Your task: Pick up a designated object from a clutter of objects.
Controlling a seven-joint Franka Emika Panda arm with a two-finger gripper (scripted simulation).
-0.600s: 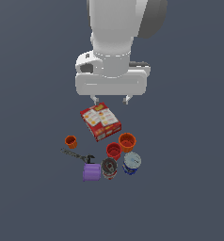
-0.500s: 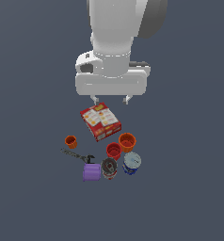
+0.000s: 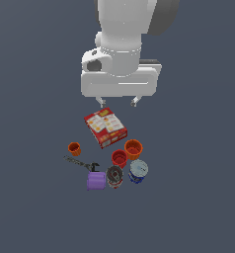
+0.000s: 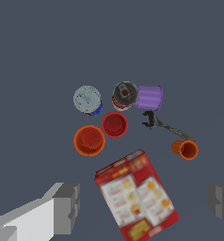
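1 blue can (image 3: 138,171) | label unreadable | end effector (image 3: 118,103) spread, empty

Blue can (image 3: 138,172), silvery top, seemingly upright at clutter (image 3: 106,148) edge.

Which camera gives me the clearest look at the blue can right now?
The exterior view: the blue can shows its blue side, label marks and pale top, standing beside the dark can. The wrist view sees the can almost straight down, mostly its silvery top with a sliver of blue.

Plain dark blue-grey floor (image 3: 35,207) under everything, evenly lit
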